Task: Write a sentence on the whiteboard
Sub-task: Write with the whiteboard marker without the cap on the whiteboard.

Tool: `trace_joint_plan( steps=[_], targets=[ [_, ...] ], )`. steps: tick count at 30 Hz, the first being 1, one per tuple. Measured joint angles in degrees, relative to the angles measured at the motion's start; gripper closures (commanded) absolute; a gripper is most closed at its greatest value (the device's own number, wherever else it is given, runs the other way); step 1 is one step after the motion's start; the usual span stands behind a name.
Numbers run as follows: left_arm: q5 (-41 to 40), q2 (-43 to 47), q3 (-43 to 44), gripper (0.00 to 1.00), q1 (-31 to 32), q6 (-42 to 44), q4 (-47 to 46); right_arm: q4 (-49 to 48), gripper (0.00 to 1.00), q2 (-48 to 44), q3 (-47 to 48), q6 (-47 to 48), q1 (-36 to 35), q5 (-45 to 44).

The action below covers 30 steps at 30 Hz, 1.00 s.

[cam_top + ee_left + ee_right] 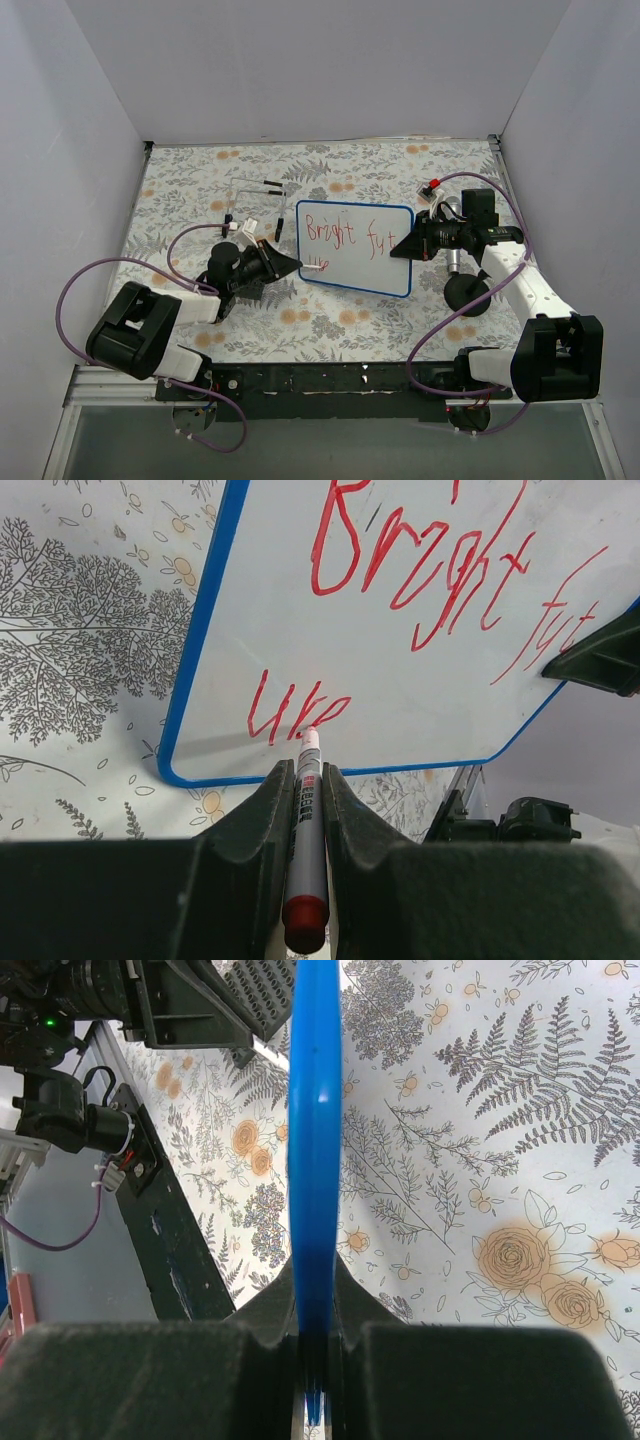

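Evidently, to steady the whiteboard (pixel 355 262), lying nearer the right edge of the surface (pixel 180 190), the right pincer (pixel 404 246) is clamping its right edge; the left pincer (pixel 308 780) is gripping a red marker (pixel 307 830), writing the sentence (pixel 420 575) by its near-left corner.

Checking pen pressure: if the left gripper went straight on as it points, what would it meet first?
The whiteboard: the marker in the left gripper seems to touch it tip-first, at the red lettering.

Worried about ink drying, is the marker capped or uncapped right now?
Uncapped: the marker, held between the left fingers, shows its bare tip at the whiteboard, by the sentence.
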<state>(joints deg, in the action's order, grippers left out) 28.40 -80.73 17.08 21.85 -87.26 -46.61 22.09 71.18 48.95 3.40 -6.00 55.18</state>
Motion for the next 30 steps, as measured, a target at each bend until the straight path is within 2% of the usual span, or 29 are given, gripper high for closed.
trace_joint_plan(
  steps=[20, 30],
  targets=[
    [5.29, -4.81, 0.63, 1.0, 0.02, -1.07, -1.81, -0.42, 0.99, 0.0, 0.0, 0.07, 0.04, -0.04],
    [5.6, -3.98, 0.63, 1.0, 0.04, -3.32, -4.09, -0.35, 0.99, 0.0, 0.0, 0.04, -0.02, 0.02]
  ],
)
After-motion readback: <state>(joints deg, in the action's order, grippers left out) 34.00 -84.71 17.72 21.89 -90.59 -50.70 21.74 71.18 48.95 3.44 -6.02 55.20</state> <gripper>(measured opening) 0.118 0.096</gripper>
